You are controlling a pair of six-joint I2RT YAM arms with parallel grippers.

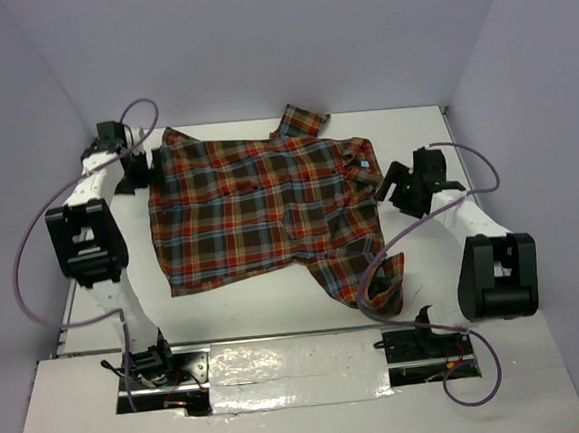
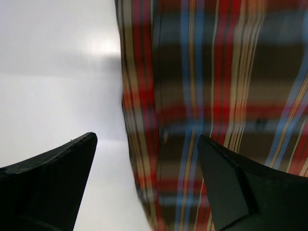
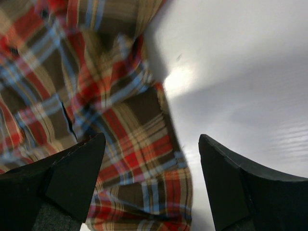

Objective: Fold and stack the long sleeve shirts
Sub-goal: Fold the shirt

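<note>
Surface: white table point(image 1: 247, 315) boxed in by pale lilac walls point(image 1: 255, 39), both arm bases bolted at the near edge.
Shirt: plaid shirt point(image 1: 259, 209) spread flat mid-table, collar end toward the right arm, hem toward the left arm; far sleeve point(image 1: 300, 120) poking out at the back, near sleeve point(image 1: 380, 280) trailing toward the near right.
Left pincer: left gripper point(image 1: 137, 168) at the far-left corner of the hem, just beside the cloth; jaws wide, nothing clamped.
Right pincer: right gripper point(image 1: 395, 183) just beside the collar; jaws wide, nothing clamped.
Left wrist view only: blurred hem edge running between the black fingers point(image 2: 48, 183), bare table under one, plaid under the other.
Right wrist view only: rumpled collar cloth under one finger point(image 3: 62, 178), bare table under the other; contact with cloth not clear.
Overhead view only: whole outline and both sleeves.
Left arm: stretched along the left edge, wrist turned in toward the shirt.
Right arm: elbow out to the right, forearm angled back in toward the collar.
</note>
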